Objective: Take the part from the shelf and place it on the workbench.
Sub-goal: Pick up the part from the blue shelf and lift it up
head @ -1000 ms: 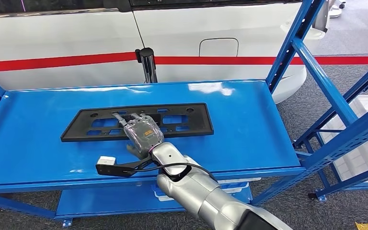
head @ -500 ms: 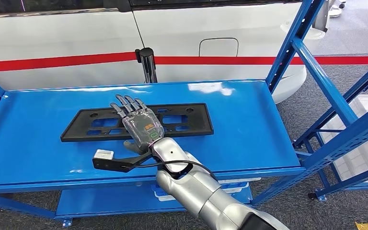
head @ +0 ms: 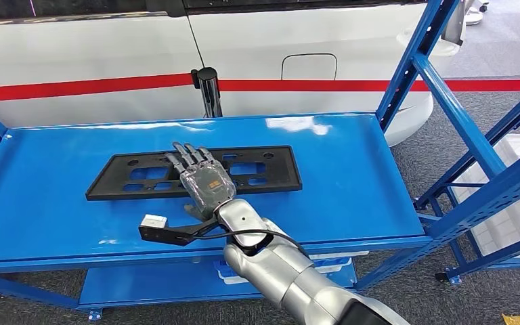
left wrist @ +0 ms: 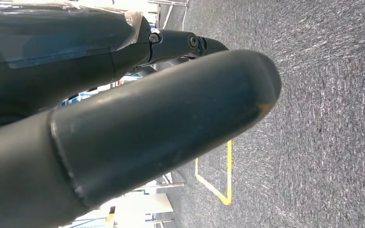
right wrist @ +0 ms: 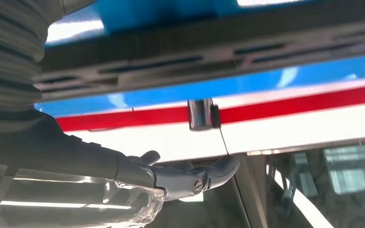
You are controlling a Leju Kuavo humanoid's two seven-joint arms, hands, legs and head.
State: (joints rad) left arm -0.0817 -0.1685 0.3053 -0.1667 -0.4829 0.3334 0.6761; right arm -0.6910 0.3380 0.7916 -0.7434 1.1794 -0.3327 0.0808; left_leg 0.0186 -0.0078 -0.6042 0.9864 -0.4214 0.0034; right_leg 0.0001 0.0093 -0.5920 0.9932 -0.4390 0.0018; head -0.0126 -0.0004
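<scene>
A blue metal shelf (head: pixel 352 196) stands on grey carpet (head: pixel 508 115) — behind it a white vehicle body (head: pixel 108 57) with a red barrier belt in front of it; overhead light glares on the blue surface.

Automotive workshop: blue steel shelving (head: pixel 447 101), white vehicle body (head: pixel 311 47) behind red barrier belt, carpeted floor.

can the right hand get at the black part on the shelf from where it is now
Probably yes. The right hand hovers open right over the black part, which lies flat on the blue shelf with nothing on top of it. Lying flat, though, it may be awkward to grip by the edge.
</scene>
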